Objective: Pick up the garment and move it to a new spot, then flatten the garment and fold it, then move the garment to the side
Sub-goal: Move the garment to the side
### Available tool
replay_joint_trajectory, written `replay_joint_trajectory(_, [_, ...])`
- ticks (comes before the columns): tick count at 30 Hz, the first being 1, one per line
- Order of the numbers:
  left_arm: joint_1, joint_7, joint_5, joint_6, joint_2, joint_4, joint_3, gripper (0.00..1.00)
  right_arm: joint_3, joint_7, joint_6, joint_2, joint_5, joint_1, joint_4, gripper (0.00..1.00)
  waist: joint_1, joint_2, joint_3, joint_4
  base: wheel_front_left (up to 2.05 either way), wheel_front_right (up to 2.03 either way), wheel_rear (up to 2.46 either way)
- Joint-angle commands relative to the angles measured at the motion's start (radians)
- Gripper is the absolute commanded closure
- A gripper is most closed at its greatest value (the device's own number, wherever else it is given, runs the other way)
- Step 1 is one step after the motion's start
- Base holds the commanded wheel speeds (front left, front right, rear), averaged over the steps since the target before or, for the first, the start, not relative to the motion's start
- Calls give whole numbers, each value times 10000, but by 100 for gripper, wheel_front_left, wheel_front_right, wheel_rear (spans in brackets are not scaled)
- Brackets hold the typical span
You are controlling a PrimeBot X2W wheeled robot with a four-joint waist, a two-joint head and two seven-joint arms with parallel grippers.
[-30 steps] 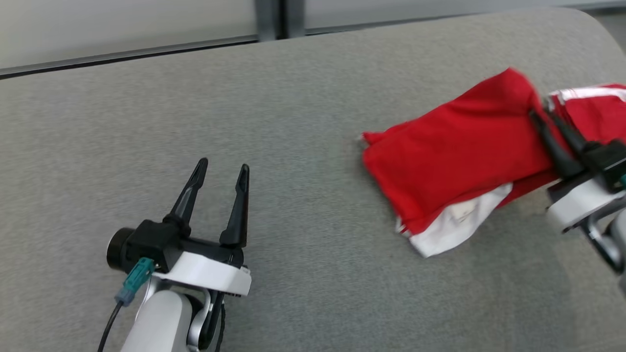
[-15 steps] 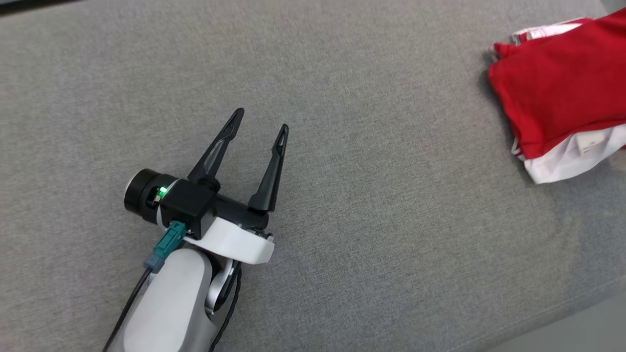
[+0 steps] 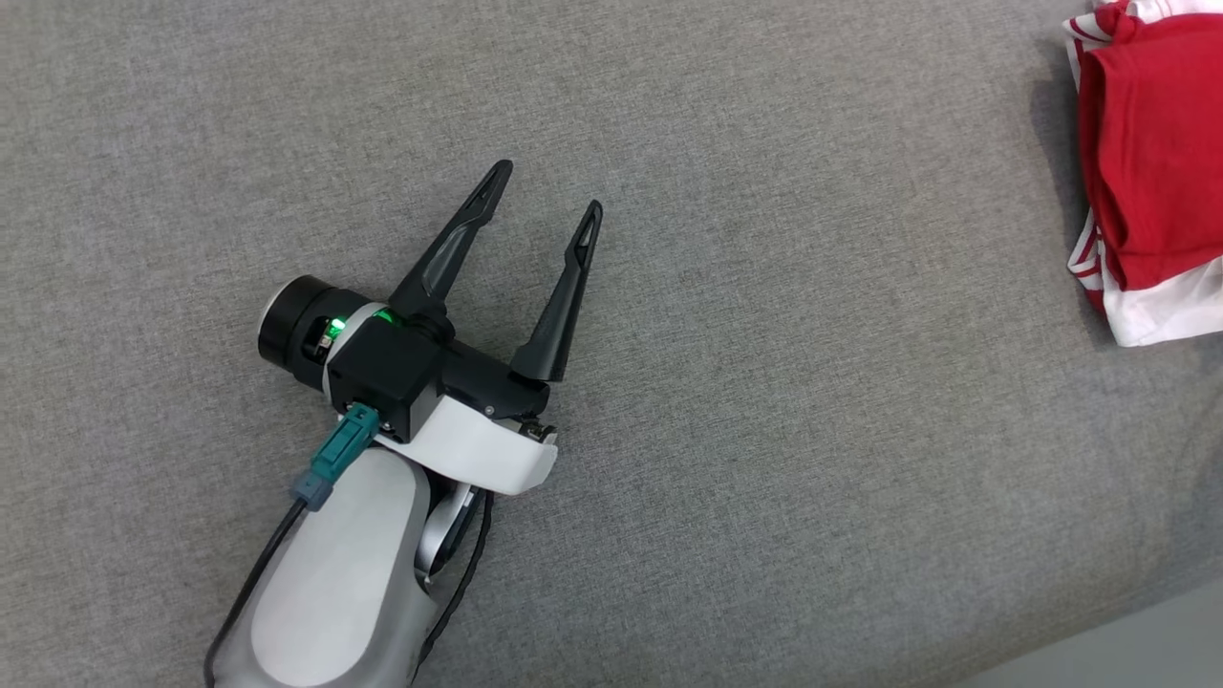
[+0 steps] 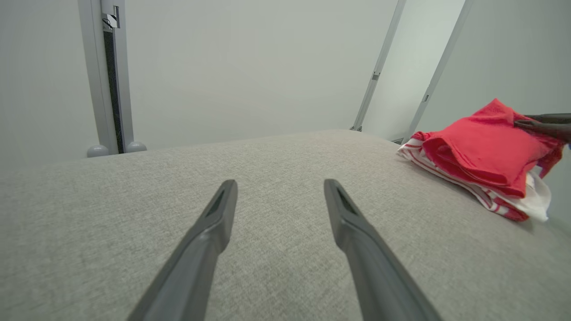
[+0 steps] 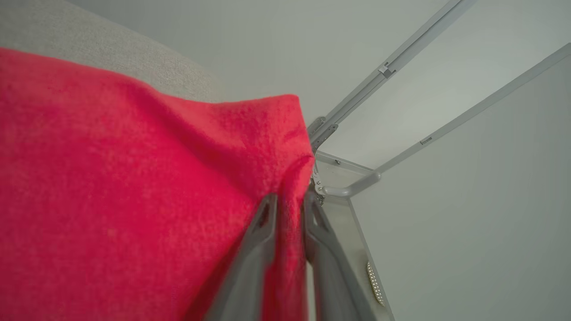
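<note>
1. The garment [image 3: 1156, 153], red with white striped trim and a white layer underneath, lies folded in a bundle on the grey cushion [image 3: 764, 382], at the cushion's far right side in the head view
2. In the left wrist view the bundle sits near a rounded corner of the cushion; its lower layers rest on the fabric and its top red layer is lifted into a peak
3. The right gripper [image 5: 290, 198] has its two dark fingers drawn close together with a fold of the red cloth pinched between them, so it is holding the garment by that raised fold above the cushion's right side
4. In the left wrist view, dark fingertips enter from the right edge and meet the top of the red peak
5. The left gripper [image 3: 547, 186] hangs over the left-centre of the cushion with its fingers spread wide and nothing between them
6. Its fingers point along the cushion toward the far edge, and bare grey weave shows in the gap between them
7. The left gripper is well apart from the garment, with a broad stretch of bare cushion between the two
8. A teal connector [image 3: 330, 459] with a dark cable is plugged into the left wrist, above the cushion's near left part
9. Beyond the cushion's far edge stands a pale wall [image 4: 232, 67] with a grey upright rail [image 4: 111, 76] and two slanted rails nearer the garment's corner
</note>
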Motion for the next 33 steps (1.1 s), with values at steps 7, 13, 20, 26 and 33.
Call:
replay_joint_trajectory(7, [101, 32, -192, 95, 134, 192, 91, 0, -612, -6, -12, 344, -25, -36, -181, 0, 0, -1, -244, 253, 0, 0, 0])
replay_joint_trajectory(13, [249, 22, -496, 172, 93, 65, -31, 0, -614, -6, -12, 508, 173, 211, -896, 0, 0, -1, -873, 506, 0, 0, 0])
replay_joint_trajectory(20, [737, 20, -1024, 433, 97, -172, 138, 0, -428, -6, -12, 1199, 927, 628, -2569, 0, 0, -1, -2061, 1091, 0, 0, 0])
replay_joint_trajectory(26, [1385, 22, -1359, 633, 96, -327, 456, 0, -423, -8, -10, 2123, 1546, 1525, -4019, 0, 0, -1, -3046, 1803, 0, 0, 0])
replay_joint_trajectory(33, [2374, 20, -1557, 860, 96, -323, 874, 0, -103, -6, -9, 3095, 2124, 2894, -4893, 0, 0, -1, -4039, 2477, 0, 0, 0])
